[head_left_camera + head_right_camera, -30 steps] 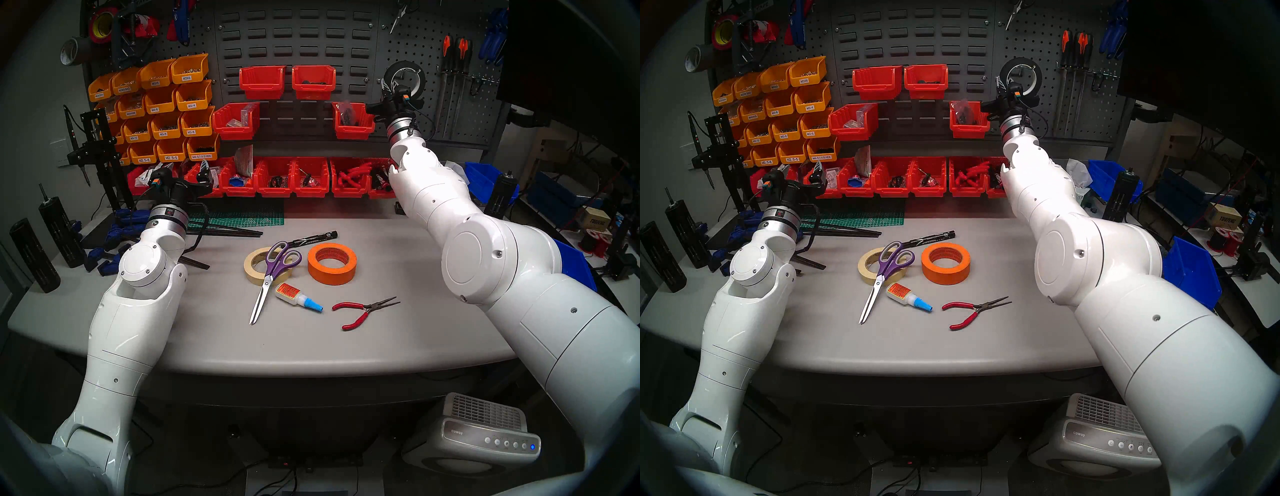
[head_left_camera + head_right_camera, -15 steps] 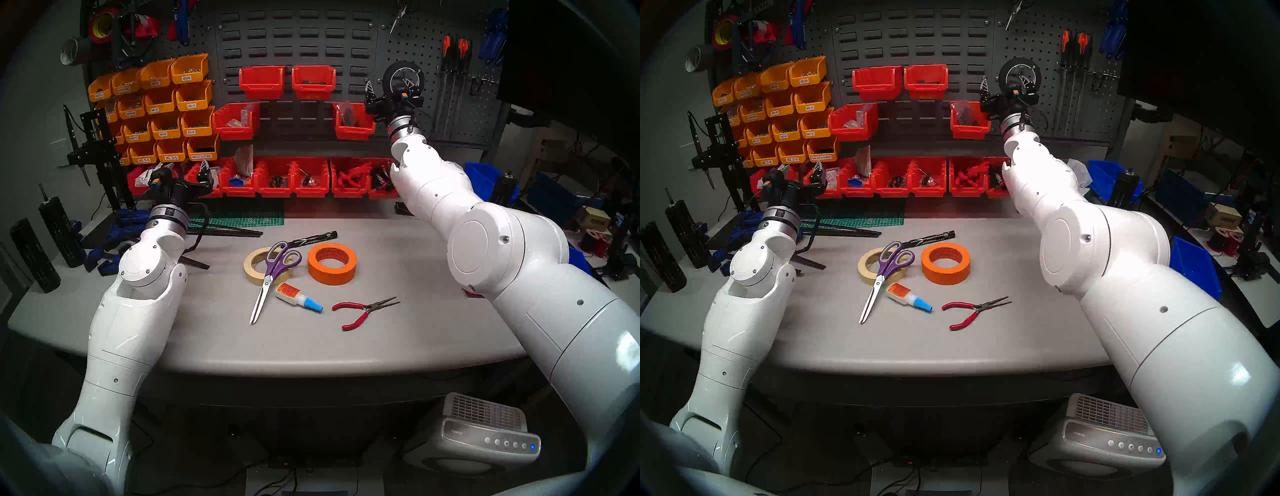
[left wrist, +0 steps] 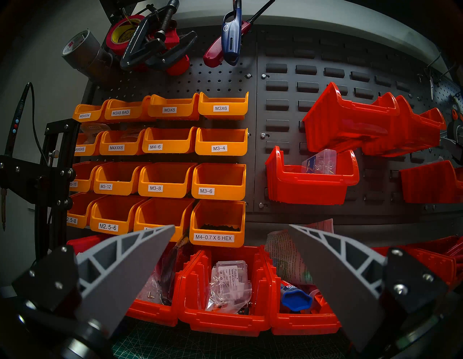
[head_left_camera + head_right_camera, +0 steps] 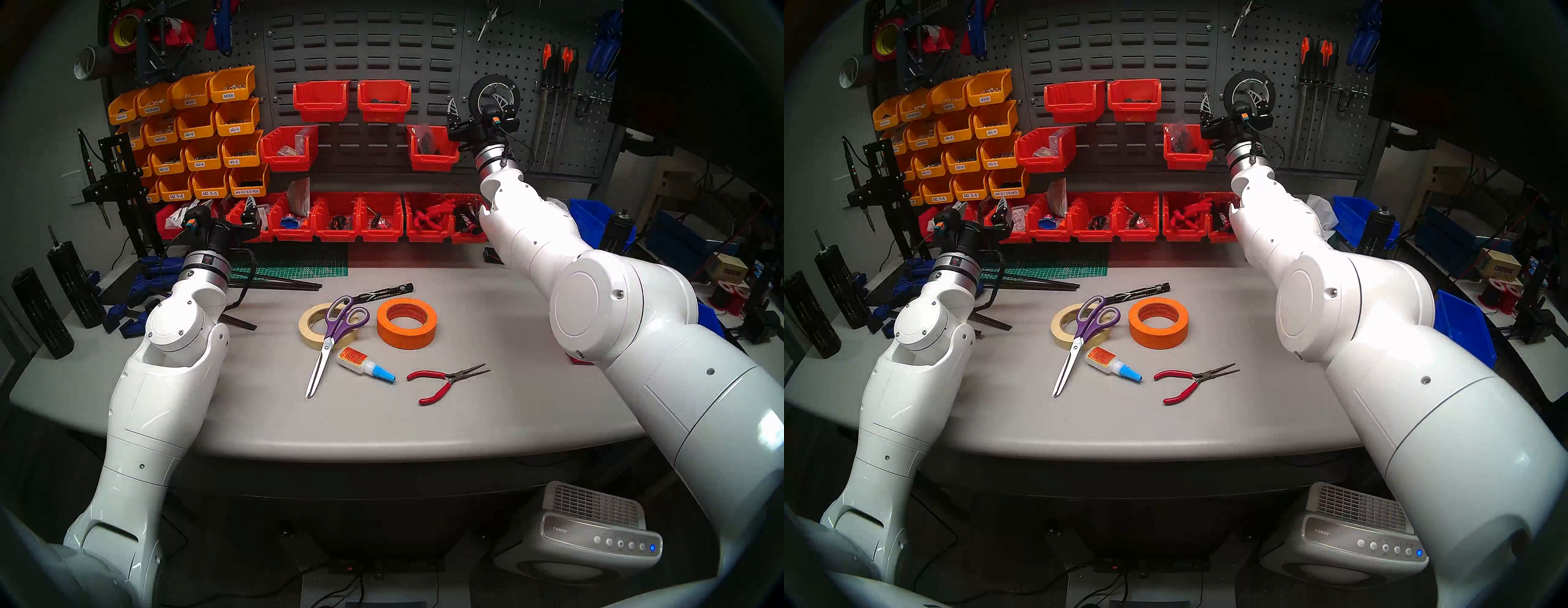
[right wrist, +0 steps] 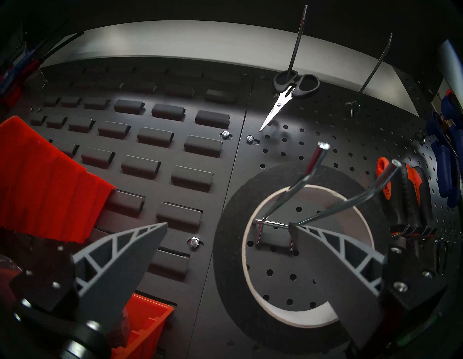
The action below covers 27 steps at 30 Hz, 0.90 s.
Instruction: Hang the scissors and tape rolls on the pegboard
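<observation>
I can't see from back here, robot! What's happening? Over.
Both grippers open: right gripper at the pegboard, left gripper idle. Black tape on its hook. Scissors, cream tape, orange tape on table. Nothing blocking.

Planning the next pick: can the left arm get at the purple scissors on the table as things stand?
Probably yes. The left gripper is open and empty, and the scissors lie uncovered, handles resting on the cream tape roll, with bare table between them and the arm.
</observation>
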Each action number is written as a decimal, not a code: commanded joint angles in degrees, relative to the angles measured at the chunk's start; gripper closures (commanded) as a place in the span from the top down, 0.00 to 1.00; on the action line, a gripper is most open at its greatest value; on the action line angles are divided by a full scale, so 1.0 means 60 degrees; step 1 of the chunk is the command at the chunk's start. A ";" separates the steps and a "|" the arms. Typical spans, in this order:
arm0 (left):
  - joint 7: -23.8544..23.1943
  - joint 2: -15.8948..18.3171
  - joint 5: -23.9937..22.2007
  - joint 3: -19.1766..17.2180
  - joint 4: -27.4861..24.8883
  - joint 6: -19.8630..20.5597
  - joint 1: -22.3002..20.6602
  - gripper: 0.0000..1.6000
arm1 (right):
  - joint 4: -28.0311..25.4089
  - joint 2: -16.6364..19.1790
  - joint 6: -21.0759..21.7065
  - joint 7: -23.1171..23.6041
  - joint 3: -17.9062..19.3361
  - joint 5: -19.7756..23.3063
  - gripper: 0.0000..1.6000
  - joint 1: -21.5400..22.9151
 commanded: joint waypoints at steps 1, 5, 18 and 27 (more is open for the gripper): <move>0.0018 0.0001 0.0008 -0.0077 -0.0260 -0.0118 -0.0310 1.00 | -0.0576 -0.0012 -0.0660 0.0119 0.0067 0.0113 1.00 -0.0122; 0.0015 0.0003 0.0007 -0.0077 -0.0259 -0.0114 -0.0308 1.00 | -0.0856 -0.0019 -0.1001 0.0278 0.0086 0.0189 1.00 -0.0463; 0.0008 0.0011 0.0004 -0.0076 -0.0254 -0.0104 -0.0300 1.00 | -0.1590 0.0050 -0.1331 0.0889 0.0116 0.0359 1.00 -0.1535; 0.0002 0.0017 0.0003 -0.0075 -0.0247 -0.0095 -0.0290 1.00 | -0.2272 0.0090 -0.1541 0.1397 0.0103 0.0469 1.00 -0.2315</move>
